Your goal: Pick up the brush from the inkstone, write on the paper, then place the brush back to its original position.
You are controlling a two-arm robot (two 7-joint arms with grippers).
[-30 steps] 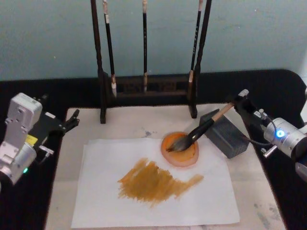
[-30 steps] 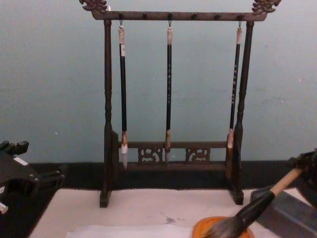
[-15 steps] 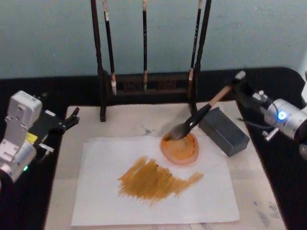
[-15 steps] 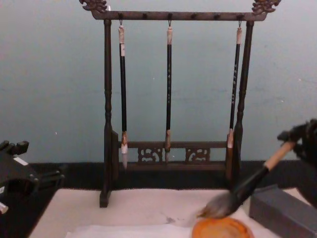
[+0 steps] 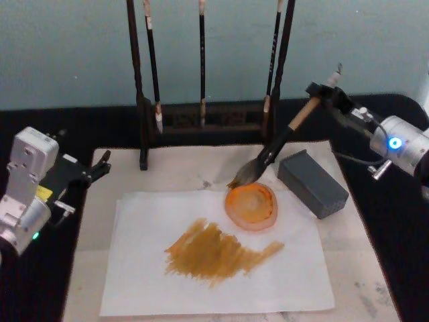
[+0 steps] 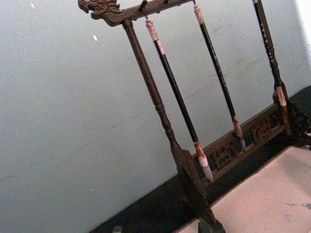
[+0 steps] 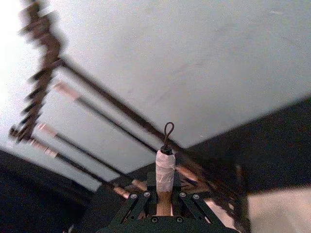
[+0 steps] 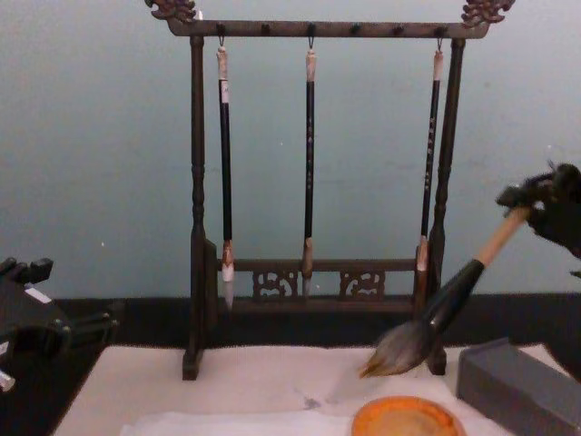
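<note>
The right gripper (image 5: pixel 322 91) is clamped on the whitish top of the brush (image 5: pixel 279 142), above the table's far right. The pale handle slants down to bushy grey-black bristles hanging clear over the far rim of the round orange dish (image 5: pixel 251 207), which holds a glossy orange pool. A matte grey block (image 5: pixel 313 183) lies just right of the dish. The thin white paper (image 5: pixel 147 221), smeared orange-brown, lies flat on the beige felt mat (image 5: pixel 177 169). The left gripper (image 5: pixel 99 168) rests at the mat's left edge.
</note>
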